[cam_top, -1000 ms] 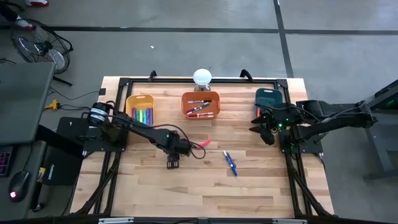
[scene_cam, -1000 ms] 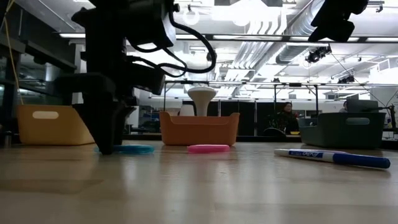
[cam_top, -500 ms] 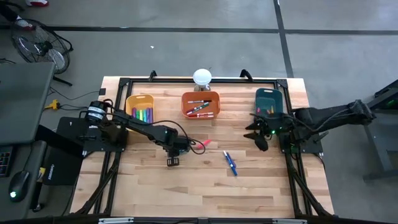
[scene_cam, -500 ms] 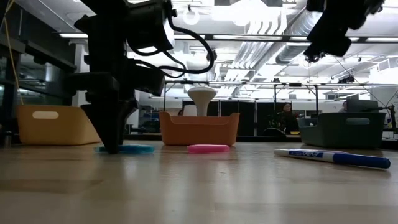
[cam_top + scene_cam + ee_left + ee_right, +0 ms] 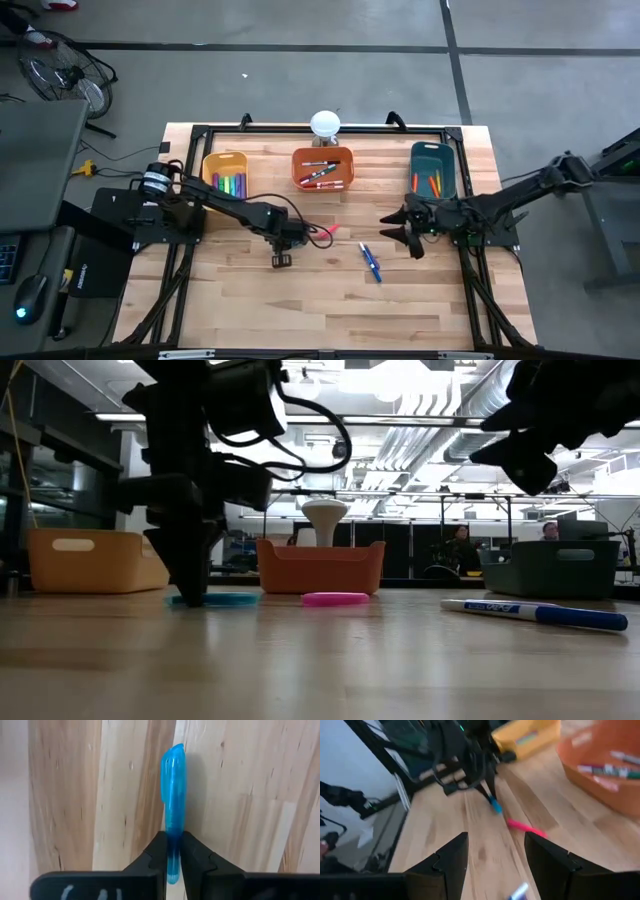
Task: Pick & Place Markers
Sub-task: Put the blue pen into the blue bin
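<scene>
A translucent blue marker (image 5: 173, 795) lies on the wooden table, and my left gripper (image 5: 172, 851) is shut on it left of the table's middle (image 5: 284, 241). In the low view the marker (image 5: 222, 599) shows beside the fingers. A pink marker (image 5: 330, 230) lies just right of it. A blue-and-white marker (image 5: 371, 263) rests flat further right. My right gripper (image 5: 398, 234) hovers open above the table's right half, touching nothing; it shows high up in the low view (image 5: 520, 455). My left gripper pinches the blue marker's two long sides near one end (image 5: 172, 837) between its two fingers. The fingers come from above, pointing down, and lie across the marker. The marker lies flat on the table, most of its length (image 5: 173, 775) reaching out beyond the fingers.
Three bins stand along the far side: yellow (image 5: 226, 175), orange (image 5: 323, 168) and teal (image 5: 433, 170), each with markers inside. A white round stand (image 5: 325, 124) sits behind the orange bin. A black frame (image 5: 200, 133) rims the table. The near third of the table is bare wood.
My left gripper has shut on the blue marker, which still lies on the table. My right gripper has come down from beside the teal bin and moved toward the table's middle and near edge, tipping closer to level, still open.
</scene>
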Robot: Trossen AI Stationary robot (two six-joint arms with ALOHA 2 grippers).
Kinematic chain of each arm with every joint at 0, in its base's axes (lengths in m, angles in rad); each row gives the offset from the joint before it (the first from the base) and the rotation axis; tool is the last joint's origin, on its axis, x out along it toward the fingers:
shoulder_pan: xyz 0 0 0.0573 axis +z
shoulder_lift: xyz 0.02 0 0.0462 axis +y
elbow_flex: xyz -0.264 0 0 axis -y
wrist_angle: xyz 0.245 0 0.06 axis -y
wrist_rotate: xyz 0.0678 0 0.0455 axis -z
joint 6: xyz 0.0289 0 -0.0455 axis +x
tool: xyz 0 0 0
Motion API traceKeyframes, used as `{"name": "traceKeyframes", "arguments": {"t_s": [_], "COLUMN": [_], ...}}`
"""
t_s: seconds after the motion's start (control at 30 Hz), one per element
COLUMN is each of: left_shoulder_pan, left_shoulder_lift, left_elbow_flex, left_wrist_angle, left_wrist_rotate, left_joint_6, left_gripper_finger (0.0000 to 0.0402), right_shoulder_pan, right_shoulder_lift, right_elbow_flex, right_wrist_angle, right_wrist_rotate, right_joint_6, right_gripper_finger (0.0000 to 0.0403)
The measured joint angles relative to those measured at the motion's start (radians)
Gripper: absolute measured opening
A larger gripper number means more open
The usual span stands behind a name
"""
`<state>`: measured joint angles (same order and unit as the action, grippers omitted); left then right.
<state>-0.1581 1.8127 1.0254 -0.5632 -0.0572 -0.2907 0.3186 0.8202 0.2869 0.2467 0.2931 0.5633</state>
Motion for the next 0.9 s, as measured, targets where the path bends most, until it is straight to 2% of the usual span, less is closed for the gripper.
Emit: {"name": "traceKeyframes", "arguments": {"t_s": [0.17, 0.3, 0.63, 0.9], "left_shoulder_pan": [0.0, 0.004, 0.002, 0.003], "left_shoulder_lift": [0.011, 0.009, 0.009, 0.007], "left_elbow_flex": [0.082, 0.15, 0.351, 0.526], "left_wrist_angle": [0.017, 0.016, 0.009, 0.047], "left_wrist_rotate": [-0.071, -0.149, -0.226, -0.274], "left_joint_6": [0.025, 0.024, 0.067, 0.137], "left_gripper_finger": [0.0023, 0.0023, 0.0023, 0.0023], "right_shoulder_pan": [0.016, 0.016, 0.013, 0.013], "right_shoulder_lift": [0.038, 0.107, 0.319, 0.386], "right_elbow_flex": [-0.064, -0.073, -0.069, -0.053], "right_wrist_angle": [0.182, 0.253, 0.533, 0.701], "right_wrist_rotate": [0.041, 0.039, 0.06, 0.096], "right_joint_6": [-0.045, -0.045, -0.05, -0.119], "right_gripper_finger": [0.0183, 0.0183, 0.0183, 0.0183]}}
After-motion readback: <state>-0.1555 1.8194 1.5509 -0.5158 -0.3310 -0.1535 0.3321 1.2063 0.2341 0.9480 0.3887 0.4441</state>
